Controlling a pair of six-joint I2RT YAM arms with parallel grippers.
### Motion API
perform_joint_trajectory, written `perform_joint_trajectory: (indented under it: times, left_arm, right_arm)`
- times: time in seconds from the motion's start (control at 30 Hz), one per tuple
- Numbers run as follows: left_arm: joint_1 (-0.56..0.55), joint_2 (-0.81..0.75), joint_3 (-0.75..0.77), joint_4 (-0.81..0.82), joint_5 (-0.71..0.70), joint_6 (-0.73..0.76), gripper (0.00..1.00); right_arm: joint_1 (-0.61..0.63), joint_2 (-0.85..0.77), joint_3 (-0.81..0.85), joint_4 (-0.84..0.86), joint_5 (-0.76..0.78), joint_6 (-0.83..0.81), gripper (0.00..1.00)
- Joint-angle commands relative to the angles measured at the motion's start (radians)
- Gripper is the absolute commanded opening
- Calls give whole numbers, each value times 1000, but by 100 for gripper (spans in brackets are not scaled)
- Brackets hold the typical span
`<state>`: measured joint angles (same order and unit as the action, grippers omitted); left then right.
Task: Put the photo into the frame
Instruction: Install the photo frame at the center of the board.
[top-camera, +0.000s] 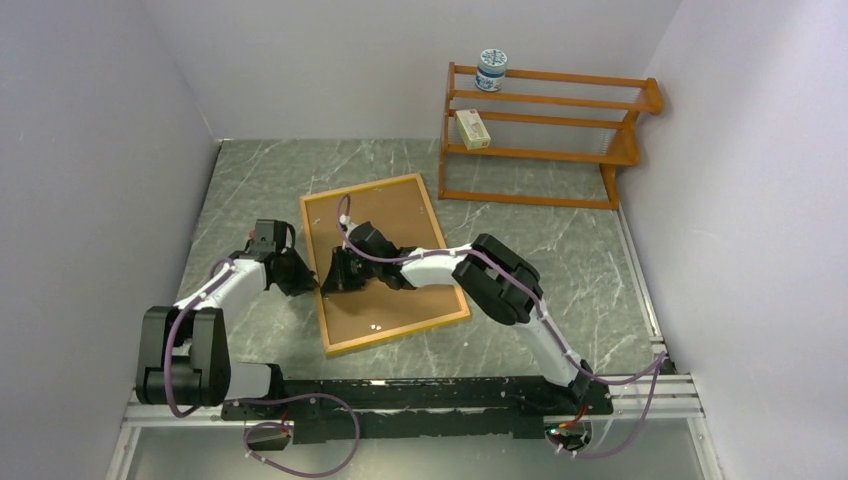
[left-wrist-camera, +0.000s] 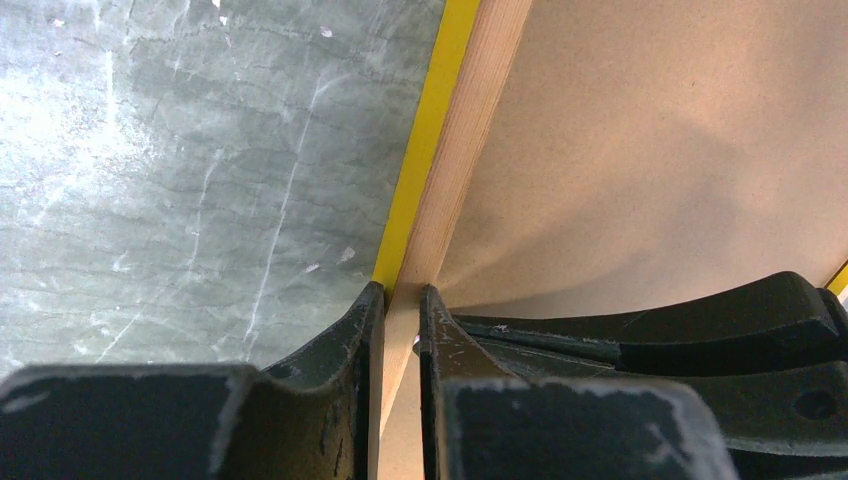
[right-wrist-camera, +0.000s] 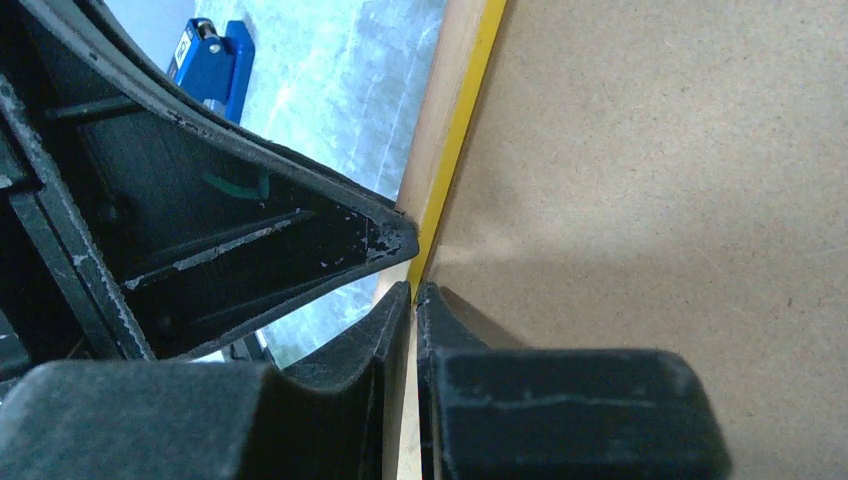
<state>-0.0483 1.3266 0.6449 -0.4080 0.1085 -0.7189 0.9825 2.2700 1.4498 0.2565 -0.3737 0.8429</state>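
The frame (top-camera: 400, 334) lies back-up on the counter (top-camera: 262, 172), long axis running away from the arm bases, with a brown board (top-camera: 402, 222) filling it. Both arms work its left long rail. The left end effector (left-wrist-camera: 400, 295) comes in from outside and pinches the wooden rail. The right end effector (right-wrist-camera: 412, 290) reaches across the board, its fingers pressed onto the same rail just beside. I can't see the photo in any view; my guess is it's under the board.
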Motion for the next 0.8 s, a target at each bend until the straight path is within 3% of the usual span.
perform_joint_trajectory:
  times: [0.0,0.3,0.43,0.6,0.77]
  left_arm:
    - [5,50,6,6,-53,9,4]
    - [7,57,19,-3,-58,10,4]
    - [7,45,21,-10,-59,9,5]
    - [7,27,33,-20,-58,8,9]
    - [9,1,41,-17,-44,2,13]
  right_arm:
    - [18,48,-33,-57,-74,-69,12]
    - [16,27,-44,-47,-109,-108,9]
    - [11,-1,3,-101,-64,-135,13]
    - [-25,-142,-32,-112,42,-140,23]
    - [-104,-329,-135,-174,167,-146,27]
